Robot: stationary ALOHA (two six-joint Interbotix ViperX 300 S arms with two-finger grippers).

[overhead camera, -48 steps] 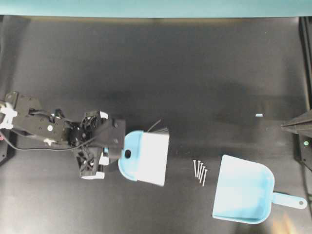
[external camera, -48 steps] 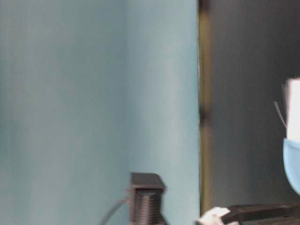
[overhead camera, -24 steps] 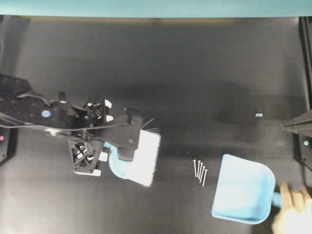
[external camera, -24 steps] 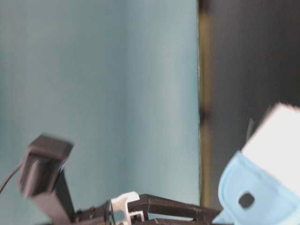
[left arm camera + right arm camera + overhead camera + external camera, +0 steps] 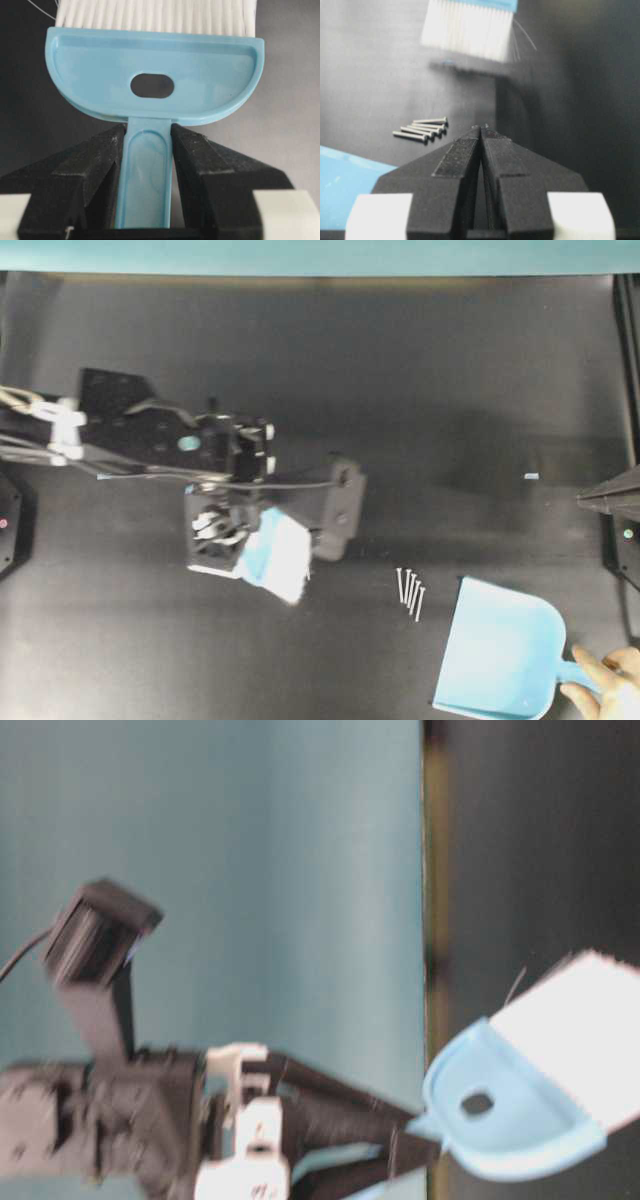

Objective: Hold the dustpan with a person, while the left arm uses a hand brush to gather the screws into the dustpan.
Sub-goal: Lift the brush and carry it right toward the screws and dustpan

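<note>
Black counter: left gripper pinching hand brush by its stiff, light handle, raised left of screws; dustpan right, handle in person's hand; right gripper pressed together.

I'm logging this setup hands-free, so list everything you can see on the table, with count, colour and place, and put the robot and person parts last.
hand brush: one, light blue with white bristles, left of centre, held off the table
screws: about five, silvery grey, lying side by side just left of the dustpan's open edge
dustpan: one, light blue, lower right, mouth facing the screws
small scrap: one, pale blue, on the black table at right
left arm: one, black, reaching in from the left
left pincer: black, shut on the brush's handle
right pincer: black, shut, holding nothing, at the right edge
person's hand: one, bare, on the dustpan's handle, bottom right corner
</note>
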